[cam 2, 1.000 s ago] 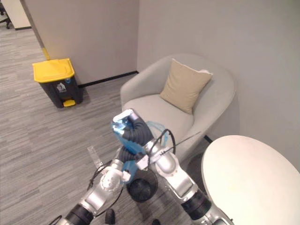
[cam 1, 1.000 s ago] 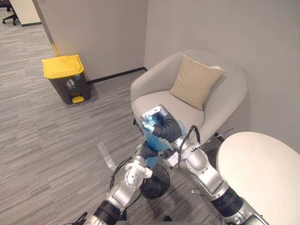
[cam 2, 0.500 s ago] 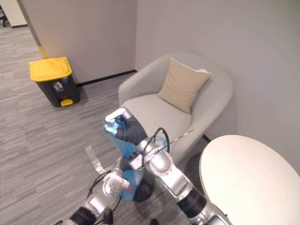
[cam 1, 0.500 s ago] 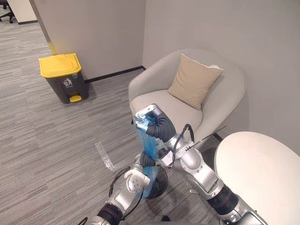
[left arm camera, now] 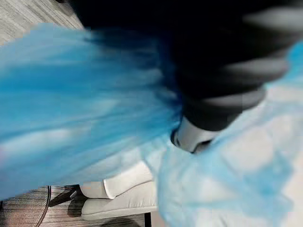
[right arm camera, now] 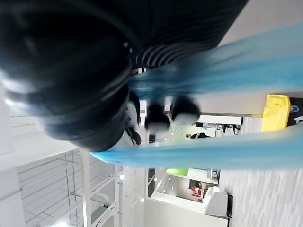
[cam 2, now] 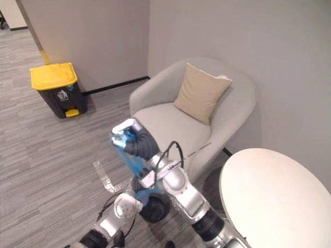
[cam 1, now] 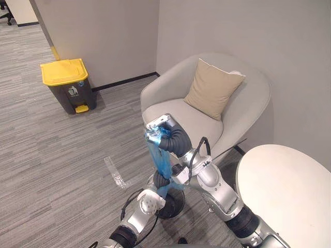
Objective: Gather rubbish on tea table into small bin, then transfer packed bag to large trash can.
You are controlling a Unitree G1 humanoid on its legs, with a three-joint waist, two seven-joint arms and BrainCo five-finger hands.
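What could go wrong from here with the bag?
The blue bag is stretched thin between the raised right hand and the left hand; it might tear. The trash can stands across the floor with its yellow lid shut, so dropping the bag in may fail.

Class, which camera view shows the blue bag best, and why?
Left eye view: the blue bag hangs stretched from the right hand down towards the small bin. The right eye view shows much the same; the wrist views give close-up patches of its film.
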